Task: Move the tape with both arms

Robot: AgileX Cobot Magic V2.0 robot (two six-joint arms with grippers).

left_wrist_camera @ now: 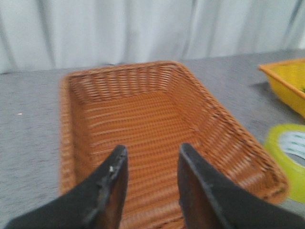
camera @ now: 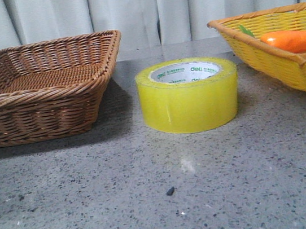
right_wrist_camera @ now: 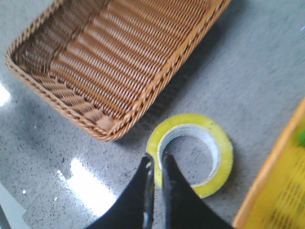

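Tape, glossy translucent yellow roll

- The tape has a glossy, translucent yellow plastic-looking wrap; its inner core looks like white card with green print.
- The brown basket is woven wicker, ribbed and rough, with a slight sheen.
- The yellow basket is woven too, smoother and brighter.
- The table looks like polished speckled grey stone, with glare patches.
- The left gripper and right gripper have matt black fingers.
- The curtain is pale, soft cloth.
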